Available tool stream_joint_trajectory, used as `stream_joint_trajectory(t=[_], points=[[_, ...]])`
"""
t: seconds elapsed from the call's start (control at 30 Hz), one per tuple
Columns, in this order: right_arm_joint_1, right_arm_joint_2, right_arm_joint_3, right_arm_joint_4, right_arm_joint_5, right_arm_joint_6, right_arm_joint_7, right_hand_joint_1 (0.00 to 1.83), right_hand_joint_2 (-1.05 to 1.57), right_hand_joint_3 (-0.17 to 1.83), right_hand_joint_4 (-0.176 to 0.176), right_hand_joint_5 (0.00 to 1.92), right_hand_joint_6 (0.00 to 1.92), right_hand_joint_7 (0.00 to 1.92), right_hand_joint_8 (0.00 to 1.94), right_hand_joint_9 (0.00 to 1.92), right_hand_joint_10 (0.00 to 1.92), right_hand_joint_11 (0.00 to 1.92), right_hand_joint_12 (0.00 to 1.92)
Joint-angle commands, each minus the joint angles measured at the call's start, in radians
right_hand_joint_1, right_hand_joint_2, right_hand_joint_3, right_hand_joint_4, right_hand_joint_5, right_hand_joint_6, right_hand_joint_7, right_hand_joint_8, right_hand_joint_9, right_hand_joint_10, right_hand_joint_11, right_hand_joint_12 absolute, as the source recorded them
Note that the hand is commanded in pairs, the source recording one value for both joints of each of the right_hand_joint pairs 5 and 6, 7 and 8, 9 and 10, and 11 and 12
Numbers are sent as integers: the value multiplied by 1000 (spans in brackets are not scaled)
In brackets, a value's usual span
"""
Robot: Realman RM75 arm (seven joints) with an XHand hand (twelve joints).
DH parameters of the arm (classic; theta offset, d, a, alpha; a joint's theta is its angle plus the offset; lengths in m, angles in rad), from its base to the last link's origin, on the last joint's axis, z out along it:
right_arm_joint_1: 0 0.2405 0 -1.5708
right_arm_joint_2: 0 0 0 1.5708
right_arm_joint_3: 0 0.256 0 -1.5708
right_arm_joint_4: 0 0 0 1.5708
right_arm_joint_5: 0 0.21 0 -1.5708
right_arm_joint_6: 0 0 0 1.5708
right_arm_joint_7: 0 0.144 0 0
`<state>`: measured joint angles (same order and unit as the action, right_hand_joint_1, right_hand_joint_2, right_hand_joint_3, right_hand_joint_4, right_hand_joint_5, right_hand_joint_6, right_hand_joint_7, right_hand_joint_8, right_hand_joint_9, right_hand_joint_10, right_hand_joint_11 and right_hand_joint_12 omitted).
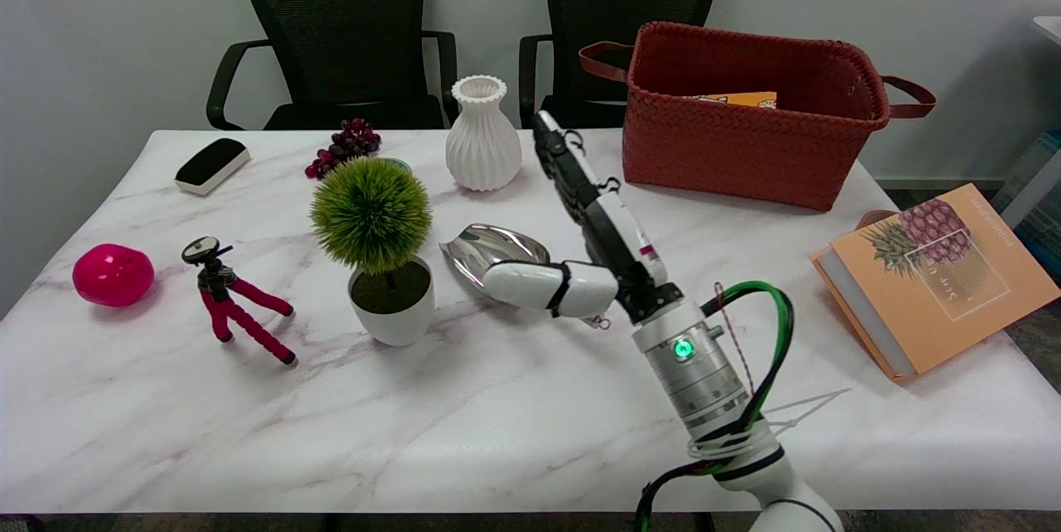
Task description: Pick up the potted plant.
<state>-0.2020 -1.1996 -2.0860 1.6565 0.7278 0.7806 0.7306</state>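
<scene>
White marble bench (pixel 497 432) carries everything, and the right arm rises from its near right edge, forearm slanting up and leftward over the surface. The right hand (pixel 588 242) is spread and holding nothing: its fingers (pixel 557 152) stretch straight toward the far side, while the white thumb (pixel 539 285) juts out sideways to the left, over the handle end of the metal scoop (pixel 489 249). A green light glows on the wrist. The potted plant (pixel 377 246) stands upright in its white pot left of the scoop, near the thumb tip but apart from it. Behind it sit a white ribbed vase (pixel 482 134) and a bunch of grapes (pixel 344 147). A red mini tripod (pixel 232 300) and a pink ball (pixel 113 273) stand further left. A red woven basket (pixel 746 142) is at the far right, with a pineapple book (pixel 937 275) nearer.
</scene>
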Motion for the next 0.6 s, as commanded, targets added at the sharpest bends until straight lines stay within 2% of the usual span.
stream_joint_trajectory(t=[0.03, 0.23, 0.6], points=[[13, -210, -98, -81, -13, -114, -109, 715, 474, 51, 0, 0, 0, 0, 0, 0, 0, 0, 0], [34, -275, -105, -150, -13, -107, -109, 713, 476, 77, 0, 0, 0, 0, 0, 0, 0, 0, 0], [66, -316, -96, -233, 21, -106, -100, 670, 540, 87, 0, 0, 0, 0, 0, 0, 0, 0, 0]])
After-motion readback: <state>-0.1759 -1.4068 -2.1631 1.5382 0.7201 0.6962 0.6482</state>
